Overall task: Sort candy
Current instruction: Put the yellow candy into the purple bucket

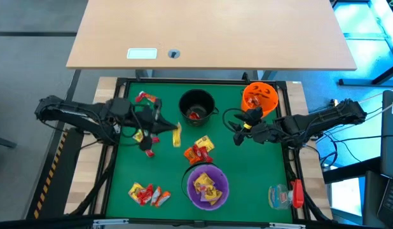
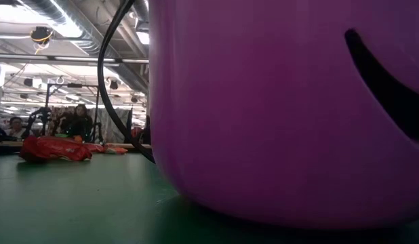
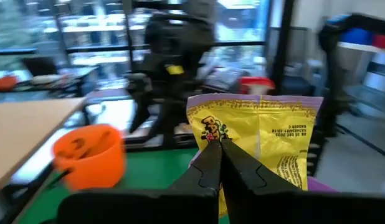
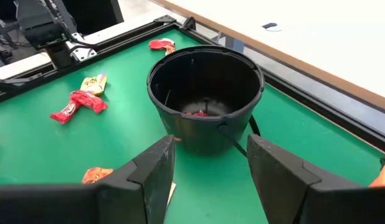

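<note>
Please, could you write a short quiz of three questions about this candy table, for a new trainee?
1. True or false: the left gripper is shut on a yellow candy packet.
2. Which bucket does the right gripper face? A) the purple bucket B) the black bucket C) the orange bucket
3. Fill the gap: the clear plastic item with a red part lies near the table's front ______ corner, on the right arm's side.

Key: 1 true. 2 B, and the right gripper is open and holds nothing. 3 right.
</note>
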{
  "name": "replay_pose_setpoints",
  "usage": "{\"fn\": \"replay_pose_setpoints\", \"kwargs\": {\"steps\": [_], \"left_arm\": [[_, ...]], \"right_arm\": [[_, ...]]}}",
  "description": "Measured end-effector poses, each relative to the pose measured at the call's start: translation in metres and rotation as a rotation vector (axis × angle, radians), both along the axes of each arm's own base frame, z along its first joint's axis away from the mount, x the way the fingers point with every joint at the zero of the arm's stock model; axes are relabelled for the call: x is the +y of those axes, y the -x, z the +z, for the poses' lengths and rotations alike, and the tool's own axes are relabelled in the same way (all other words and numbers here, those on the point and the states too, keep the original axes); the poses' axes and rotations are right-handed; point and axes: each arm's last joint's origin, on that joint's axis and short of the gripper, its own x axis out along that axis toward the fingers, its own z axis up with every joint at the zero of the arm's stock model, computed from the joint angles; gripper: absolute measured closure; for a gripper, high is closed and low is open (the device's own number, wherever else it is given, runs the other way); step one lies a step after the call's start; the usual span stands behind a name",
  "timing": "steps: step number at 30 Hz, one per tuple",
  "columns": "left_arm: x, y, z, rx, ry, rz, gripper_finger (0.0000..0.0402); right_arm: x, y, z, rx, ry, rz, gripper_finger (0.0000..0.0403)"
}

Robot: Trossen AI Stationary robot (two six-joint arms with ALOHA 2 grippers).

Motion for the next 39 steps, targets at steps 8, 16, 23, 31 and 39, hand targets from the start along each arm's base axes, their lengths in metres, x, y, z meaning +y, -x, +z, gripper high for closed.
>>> {"fn": "replay_pose_setpoints", "kwargs": {"steps": [8,16,23,31,39], "left_arm": [[-0.019,-0.022,-0.016,0.032,-0.082,-0.117,0.0401],[-0.037,-0.041,-0.033,0.07,-0.086,-0.194,0.0401],[-0.048,-0.046,-0.037,0.056,-0.089,-0.231,0.0401],[-0.049,-0.045,-0.037,0.055,-0.089,-0.236,0.0401],[-0.049,-0.045,-0.037,0.053,-0.09,-0.236,0.0401]], "right_arm": [[0.0,0.0,0.0,-0.002,0.006,-0.009,0.0205],[0.0,0.0,0.0,-0.003,0.005,-0.009,0.0205],[0.0,0.0,0.0,-0.002,0.001,-0.005,0.0205],[0.0,0.0,0.0,-0.002,0.0,-0.004,0.0205],[0.0,0.0,0.0,-0.002,0.0,-0.004,0.0205]]}}
